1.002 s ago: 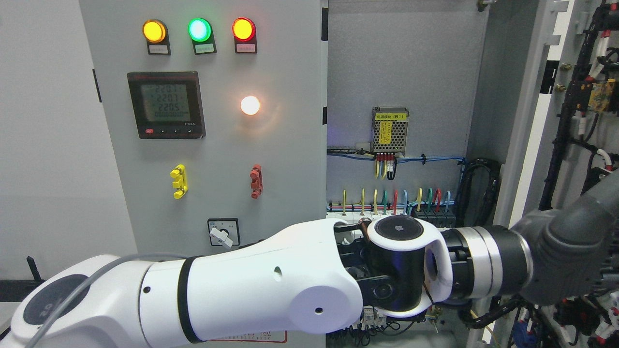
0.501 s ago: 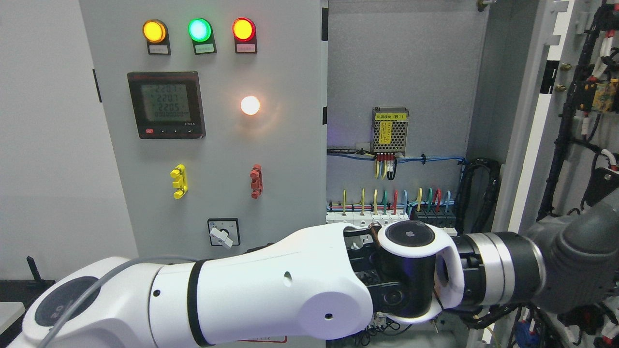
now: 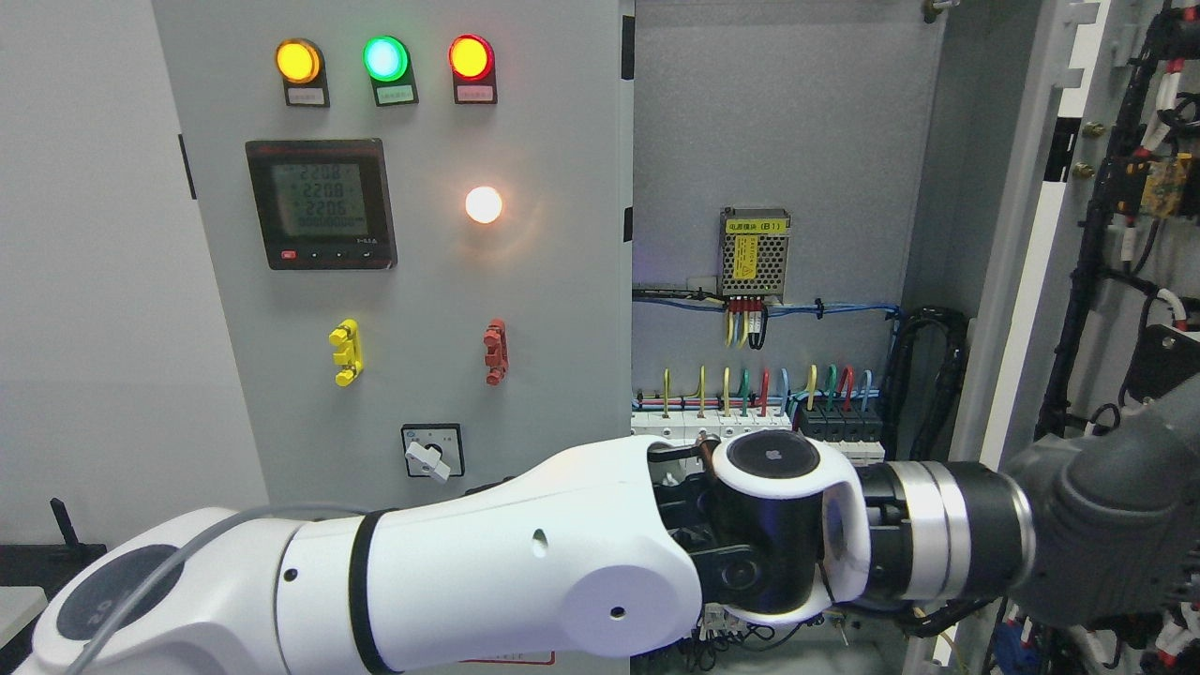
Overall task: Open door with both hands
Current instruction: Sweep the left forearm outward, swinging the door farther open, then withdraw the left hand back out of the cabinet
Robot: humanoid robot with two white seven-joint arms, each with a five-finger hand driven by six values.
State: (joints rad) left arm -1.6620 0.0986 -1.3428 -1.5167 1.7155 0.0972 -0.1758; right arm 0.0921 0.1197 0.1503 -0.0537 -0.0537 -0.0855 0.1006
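The grey cabinet's left door (image 3: pixel 422 300) is closed and carries lamps, a meter and switches. Its right door (image 3: pixel 1017 281) stands swung open at the right, its inner face covered in black wiring (image 3: pixel 1092 262). My left arm (image 3: pixel 525 562) comes in from the lower left and reaches across the open compartment (image 3: pixel 778 122). Its dark grey hand (image 3: pixel 1102 511) is at the right edge against the open door, seen from the back. How it holds the door is hidden. No right arm shows.
Inside the compartment are a mesh-covered power supply (image 3: pixel 755 242), blue cables and a row of breakers (image 3: pixel 750 422) with coloured wires just above my wrist (image 3: pixel 778 525). A rotary switch (image 3: pixel 431 452) sits low on the left door. A plain wall is at the left.
My left wrist and hand drifted right and a little down, then came back slightly left. The open door has barely shifted.
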